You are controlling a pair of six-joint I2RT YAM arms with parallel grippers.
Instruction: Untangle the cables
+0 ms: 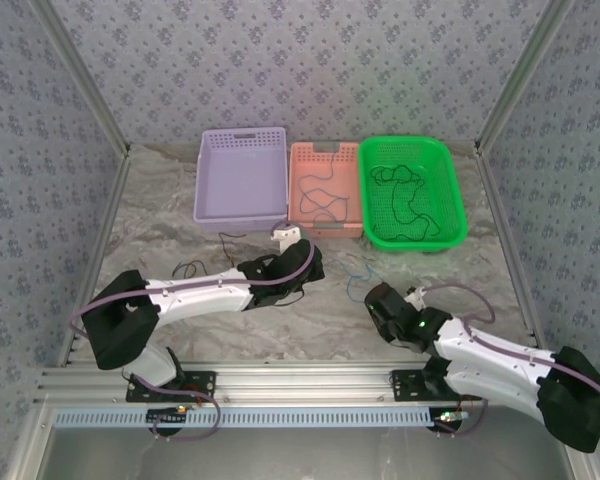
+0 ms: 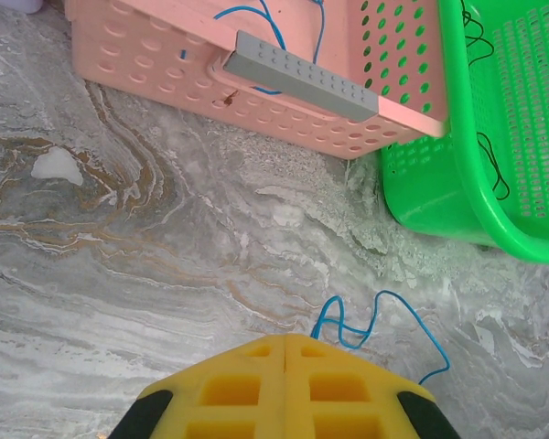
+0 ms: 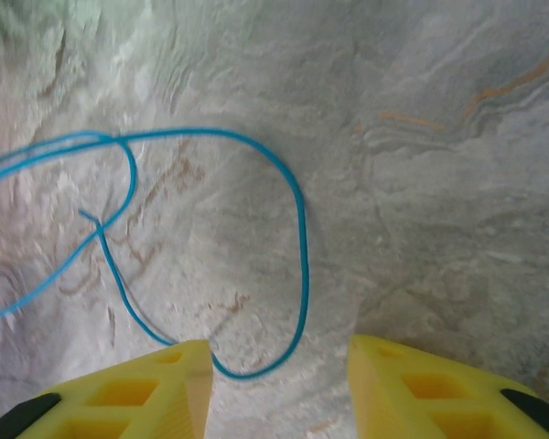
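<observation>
Left gripper [image 2: 285, 380] pinched tight, just in front of the pink basket [image 2: 165, 64]; right gripper [image 3: 279, 366] jaws apart, further from the basket, off its right corner.

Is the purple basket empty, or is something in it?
Empty: seen from above, the purple basket shows only its bare perforated floor.

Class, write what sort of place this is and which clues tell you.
Probably a robot lab cell: left arm and right arm bolted to a rail, patterned walls boxing in the table, pink basket and green basket holding cables.
</observation>
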